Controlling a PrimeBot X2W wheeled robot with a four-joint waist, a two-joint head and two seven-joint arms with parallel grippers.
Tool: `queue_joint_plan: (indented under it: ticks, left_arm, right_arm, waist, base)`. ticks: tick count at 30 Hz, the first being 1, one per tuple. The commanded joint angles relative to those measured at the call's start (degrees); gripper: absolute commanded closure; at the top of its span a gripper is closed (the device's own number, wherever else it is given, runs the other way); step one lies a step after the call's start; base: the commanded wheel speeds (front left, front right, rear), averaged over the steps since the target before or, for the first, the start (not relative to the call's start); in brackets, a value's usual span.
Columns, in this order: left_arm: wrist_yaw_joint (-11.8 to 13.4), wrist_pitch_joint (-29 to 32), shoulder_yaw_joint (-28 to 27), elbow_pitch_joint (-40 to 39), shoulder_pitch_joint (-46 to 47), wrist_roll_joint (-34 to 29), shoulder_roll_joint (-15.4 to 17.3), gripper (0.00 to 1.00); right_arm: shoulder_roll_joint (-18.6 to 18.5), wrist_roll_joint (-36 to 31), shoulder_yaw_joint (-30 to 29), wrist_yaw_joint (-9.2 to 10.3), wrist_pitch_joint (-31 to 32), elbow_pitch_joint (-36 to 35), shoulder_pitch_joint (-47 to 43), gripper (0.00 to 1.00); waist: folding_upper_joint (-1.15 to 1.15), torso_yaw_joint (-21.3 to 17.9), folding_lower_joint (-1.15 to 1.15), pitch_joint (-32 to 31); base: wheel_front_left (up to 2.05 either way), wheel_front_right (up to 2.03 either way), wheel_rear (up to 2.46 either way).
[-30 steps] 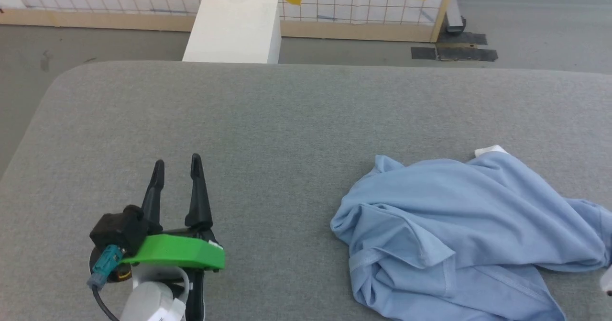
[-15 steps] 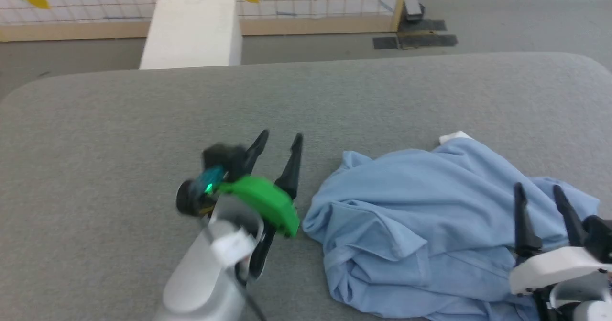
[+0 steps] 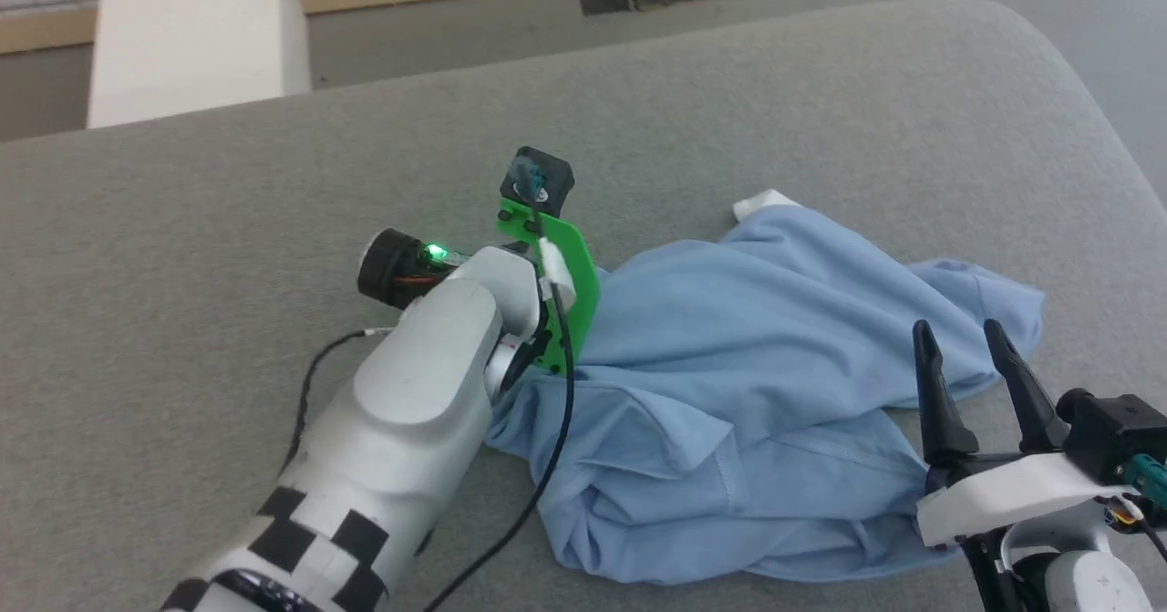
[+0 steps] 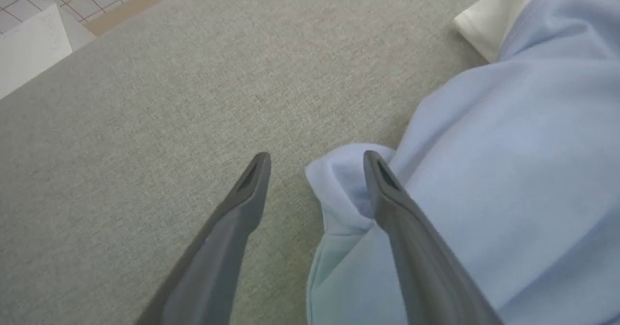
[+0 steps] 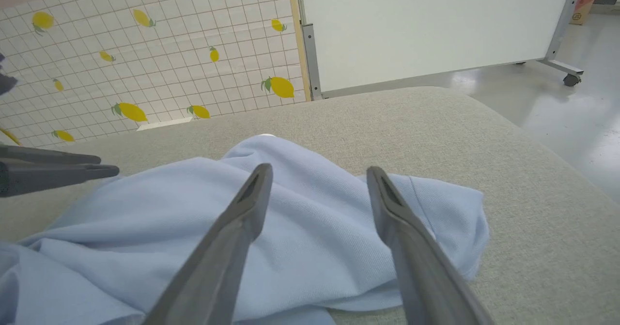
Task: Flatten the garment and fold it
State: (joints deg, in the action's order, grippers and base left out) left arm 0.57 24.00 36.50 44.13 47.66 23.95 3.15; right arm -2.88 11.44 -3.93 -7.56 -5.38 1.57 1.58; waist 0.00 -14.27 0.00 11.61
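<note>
Left claw (image 4: 315, 156) astride garment (image 4: 494, 170) edge

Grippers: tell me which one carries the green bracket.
The left gripper, open at the light blue T-shirt's left edge: its green bracket sets it apart from the right gripper with its white bracket.

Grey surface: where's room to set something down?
Free: grey surface left of the left arm, toward the white box; the far strip beyond the garment. Crowded: the garment, left tool at its left edge, right tool at its right.
</note>
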Motion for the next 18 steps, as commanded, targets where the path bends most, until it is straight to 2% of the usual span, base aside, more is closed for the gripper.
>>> queue_joint_plan:
  ticks: [1,8,9,10,12,18]
  left_arm:
    - [-1.01,2.87,1.2,1.9,1.74,-0.8,0.62,0.0]
    - [-6.07,17.68,5.98,7.72,3.42,-0.23,0.56,0.0]
    - [-6.45,18.51,6.58,7.71,3.46,-0.18,0.57,0.65]
    - [-6.6,18.31,6.96,7.43,3.55,-0.35,0.66,1.0]
    - [-6.24,14.47,6.67,5.86,3.78,-0.56,0.96,1.0]
    - [1.89,-9.57,-0.67,-0.32,3.33,0.45,1.61,1.0]
  right_arm:
    - [0.0,0.85,0.42,0.08,-0.67,0.08,0.92,0.0]
    - [0.0,1.96,0.82,0.08,-1.15,0.89,1.7,0.0]
    - [0.0,2.17,0.83,0.08,-1.19,1.0,1.87,0.0]
    - [0.0,2.29,0.81,0.08,-1.21,1.08,1.95,0.0]
    - [0.0,2.37,0.79,0.08,-1.23,1.18,2.16,0.0]
    - [0.0,1.79,0.1,0.08,-0.77,1.02,2.17,0.0]
  waist:
    - [0.0,-3.1,0.0,3.09]
    - [0.0,-2.99,0.0,3.64]
    - [0.0,-2.72,0.0,3.55]
    - [0.0,-2.42,0.0,3.46]
    - [0.0,-1.59,0.0,3.17]
    - [0.0,2.21,0.0,0.81]
  base:
    - [0.0,0.0,0.0]
    - [0.0,0.0,0.0]
    - [0.0,0.0,0.0]
    - [0.0,0.0,0.0]
    - [0.0,0.0,0.0]
    - [0.0,0.0,0.0]
